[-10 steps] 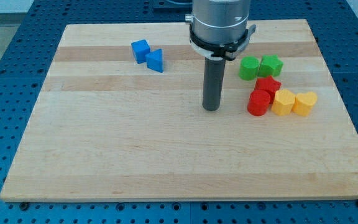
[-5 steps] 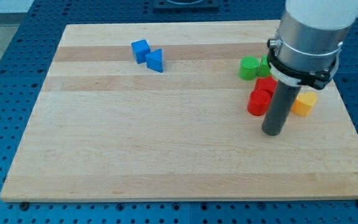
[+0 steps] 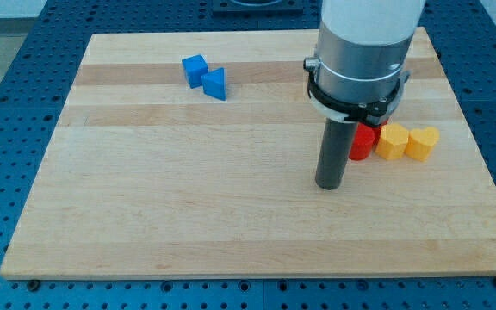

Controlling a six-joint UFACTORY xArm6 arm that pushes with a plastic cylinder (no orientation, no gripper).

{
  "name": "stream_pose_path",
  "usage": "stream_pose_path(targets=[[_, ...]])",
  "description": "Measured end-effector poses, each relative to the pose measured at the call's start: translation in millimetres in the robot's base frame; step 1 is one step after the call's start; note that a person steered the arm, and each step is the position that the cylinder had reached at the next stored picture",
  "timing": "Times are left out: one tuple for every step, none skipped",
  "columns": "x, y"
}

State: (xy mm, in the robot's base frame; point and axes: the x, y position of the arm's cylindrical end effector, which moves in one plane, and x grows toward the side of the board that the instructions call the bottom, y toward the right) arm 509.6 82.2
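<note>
Tip [image 3: 329, 184] near red block [image 3: 362, 143].

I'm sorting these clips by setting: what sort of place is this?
Probably a robotics lab bench: a wooden board lies on a blue perforated table, and my tip rests on it just left of the red block, near yellow blocks.

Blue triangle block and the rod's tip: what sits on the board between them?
Nothing: in the camera view, only bare wood runs from the blue triangle block down to my tip. The red block sits on the tip's other side, toward the view's right.
</note>
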Motion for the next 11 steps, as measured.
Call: stream_pose_path(targets=[[0.0, -44.9], [-40.5, -56.6], [-104.6, -63.5], [-176.5, -34.0], [-204.1, 34.4], [-199.3, 141.4], [-187.8, 214.1], [-164.6, 171.9], [-162.6, 111.5], [-159.5, 61.9], [-142.3, 114.0]])
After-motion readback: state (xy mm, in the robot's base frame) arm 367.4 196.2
